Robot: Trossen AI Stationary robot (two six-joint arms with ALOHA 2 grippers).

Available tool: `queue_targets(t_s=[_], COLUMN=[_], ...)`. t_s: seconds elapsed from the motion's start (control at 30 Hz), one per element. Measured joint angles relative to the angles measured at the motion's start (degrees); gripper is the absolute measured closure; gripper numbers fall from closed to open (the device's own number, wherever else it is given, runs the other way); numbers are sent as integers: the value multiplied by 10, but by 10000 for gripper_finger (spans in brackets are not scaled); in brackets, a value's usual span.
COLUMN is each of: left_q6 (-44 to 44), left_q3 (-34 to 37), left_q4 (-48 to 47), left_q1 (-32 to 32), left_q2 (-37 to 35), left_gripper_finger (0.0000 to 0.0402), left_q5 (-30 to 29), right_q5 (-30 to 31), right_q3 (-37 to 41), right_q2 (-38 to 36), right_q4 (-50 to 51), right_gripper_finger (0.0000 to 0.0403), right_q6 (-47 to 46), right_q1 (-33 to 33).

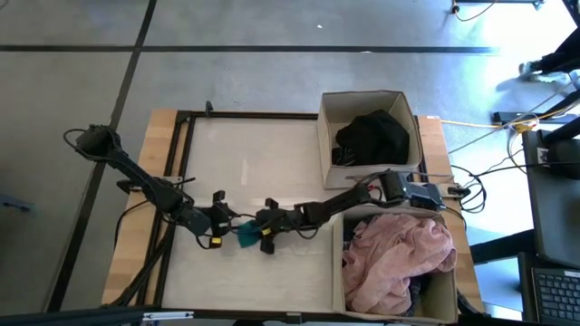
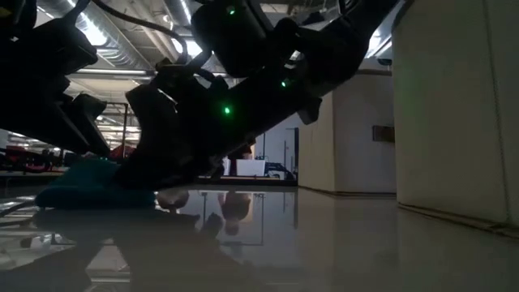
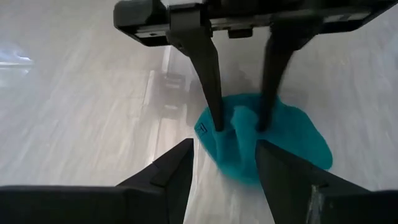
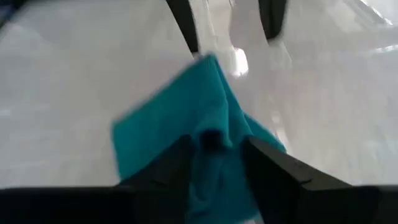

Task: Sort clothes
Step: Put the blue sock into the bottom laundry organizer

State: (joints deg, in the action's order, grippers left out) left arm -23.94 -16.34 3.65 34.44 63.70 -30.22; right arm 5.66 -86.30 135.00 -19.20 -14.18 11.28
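The small teal piece [image 1: 246,237] lies on the white table top between my two grippers; it also shows in the low view [image 2: 81,188]. My right gripper [image 3: 241,124] comes from the table's right and is closing on a raised fold in the piece's middle. My left gripper [image 3: 227,163] comes from the left, open, with its fingers standing at the piece's left edge; I cannot tell whether they touch it. A black garment [image 1: 373,136] lies in the far box. The large pink garment [image 1: 399,258] lies heaped in the near box. My right gripper is closing on a raised fold [image 3: 244,117] in the middle of the teal piece with its two fingers [image 3: 214,106]. The fingers slant down from the table's right. The rest of the piece lies spread on the table around the fold [image 4: 155,130].
Two beige cardboard boxes stand along the table's right side, the far one [image 1: 324,136] and the near one [image 1: 337,272]. A black frame [image 1: 186,154] runs along the table's left and far edges. Cables lie past the right edge. The white top [image 1: 254,163] is bare behind the grippers.
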Motion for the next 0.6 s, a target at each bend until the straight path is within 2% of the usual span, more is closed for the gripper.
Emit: queue_targets(t_s=[0.27,0.33,0.47,0.6], left_q6=[0,2,2,2], left_q3=[0,0,0,0], left_q4=[-1,-1,0,0], left_q1=[0,0,0,0], left_q2=[0,0,0,0], left_gripper_finger=[238,238,238,238], left_q5=[0,0,0,0], right_q5=[3,9,23,32], right_q3=[-1,-1,0,1], right_q2=[-2,-2,-4,-14], right_q4=[33,31,29,37], right_gripper_finger=[383,391,382,396], right_q6=[12,24,26,39], right_q1=[-1,-1,0,1])
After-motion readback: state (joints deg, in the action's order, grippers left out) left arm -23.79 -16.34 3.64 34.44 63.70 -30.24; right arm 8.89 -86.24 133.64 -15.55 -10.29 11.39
